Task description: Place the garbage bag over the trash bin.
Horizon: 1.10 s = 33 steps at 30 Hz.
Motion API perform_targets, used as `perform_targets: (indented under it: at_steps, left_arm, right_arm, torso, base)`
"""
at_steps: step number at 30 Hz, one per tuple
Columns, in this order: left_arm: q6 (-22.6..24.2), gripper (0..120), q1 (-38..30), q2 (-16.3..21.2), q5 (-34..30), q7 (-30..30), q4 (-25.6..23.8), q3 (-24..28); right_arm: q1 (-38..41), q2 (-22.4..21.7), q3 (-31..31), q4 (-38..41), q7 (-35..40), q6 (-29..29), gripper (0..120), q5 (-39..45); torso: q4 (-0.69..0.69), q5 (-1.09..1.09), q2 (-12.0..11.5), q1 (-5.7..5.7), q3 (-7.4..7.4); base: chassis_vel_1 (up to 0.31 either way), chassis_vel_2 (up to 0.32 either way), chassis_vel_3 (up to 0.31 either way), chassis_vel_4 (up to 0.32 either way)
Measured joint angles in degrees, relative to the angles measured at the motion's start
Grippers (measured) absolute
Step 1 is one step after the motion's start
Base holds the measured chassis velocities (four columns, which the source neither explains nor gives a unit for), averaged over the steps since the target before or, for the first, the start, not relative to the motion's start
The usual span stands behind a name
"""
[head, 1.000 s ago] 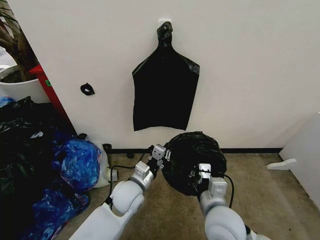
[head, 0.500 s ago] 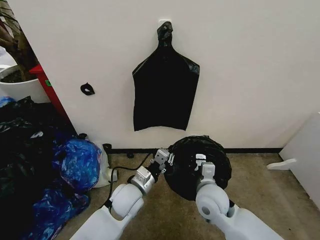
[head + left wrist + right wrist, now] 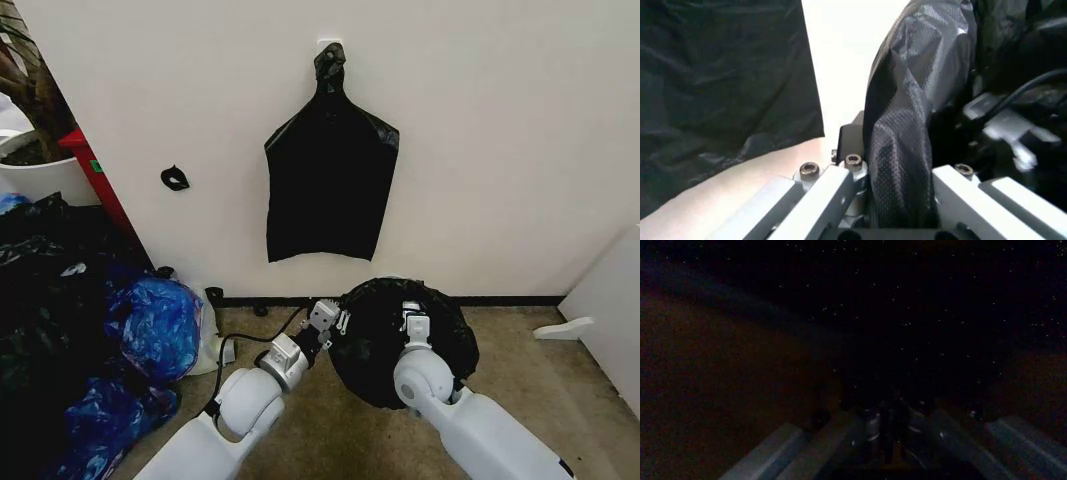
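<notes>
I see the thin, crinkly, glossy black plastic garbage bag (image 3: 385,335) held open over the round bin, close to the white wall (image 3: 500,150) and just in front of the dark baseboard. The round white trash bin is hidden under it, so I cannot make out its rim. My left gripper (image 3: 337,322) sits at the bag's left edge; in the left wrist view a fold of the garbage bag (image 3: 907,145) runs down between its metal fingers (image 3: 820,195), which are clamped on it. My right gripper (image 3: 412,315) reaches down into the open bag, and its wrist view is nearly all dark plastic, so I cannot tell how its jaws stand. On the wall above hangs a flat smooth black bag bundle with a knotted neck (image 3: 328,185). To the left lie shiny blue plastic bags (image 3: 155,325) among heaped black ones, beside a wide white plant pot (image 3: 45,175)
</notes>
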Motion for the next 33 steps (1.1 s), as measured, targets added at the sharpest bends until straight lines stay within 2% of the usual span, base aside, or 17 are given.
perform_targets:
  at_steps: [3, 8, 16, 22, 26, 30, 33]
  left_arm:
    - [-1.12, 1, -0.02, 0.36, 0.47, 0.57, 0.42, -0.37]
    - [-1.67, 1, -0.13, 0.61, 0.75, 0.98, 0.54, -0.55]
    - [-1.77, 1, 0.01, 0.58, 0.76, 1.47, -0.06, -0.27]
    - [-1.72, 1, 0.5, 0.53, -0.06, 1.67, -1.07, -0.11]
    - [-1.43, 1, 0.79, 0.77, -0.64, 1.72, -1.89, -0.08]
    - [-1.3, 1, 0.87, 1.13, -0.67, 1.66, -1.91, -0.41]
    - [-1.29, 1, 0.71, 1.14, -0.99, 1.63, -1.63, -0.63]
  right_arm:
    - [-2.66, -1.6, -0.35, 5.0, -0.96, 0.77, 0, 0.91]
    - [-4.7, -2.39, -0.63, 8.0, -1.82, 1.22, 0, 3.47]
    - [-4.24, -1.22, -2.29, 6.08, -1.25, -0.77, 0, 7.84]
    - [-3.05, -0.23, -4.24, 2.5, -1.06, -2.63, 0, 2.28]
    - [-1.88, 0.49, -4.89, -2.52, -0.88, -4.71, 0, -5.71]
    - [-1.68, 0.19, -4.15, -3.73, -1.35, -4.46, 0, -9.49]
    - [-2.17, -0.2, -2.73, -2.46, -2.92, -2.1, 0, -12.08]
  torso:
    - [0.0, 0.0, 0.0, 0.0, -0.01]
    - [-0.01, 0.0, 0.0, 0.0, -0.01]
    - [0.0, 0.0, 0.0, 0.0, 0.0]
    - [0.0, 0.0, 0.0, 0.0, 0.0]
    - [0.0, 0.0, 0.0, 0.0, 0.0]
    - [0.0, 0.01, 0.0, 0.0, 0.0]
    - [0.0, 0.0, 0.0, 0.0, 0.0]
  base:
    - [0.0, 0.0, 0.0, 0.0]
    - [0.0, 0.0, 0.0, 0.0]
    - [0.0, 0.0, 0.0, 0.0]
    - [0.0, 0.0, 0.0, 0.0]
    - [0.0, 0.0, 0.0, 0.0]
    - [0.0, 0.0, 0.0, 0.0]
    - [0.0, 0.0, 0.0, 0.0]
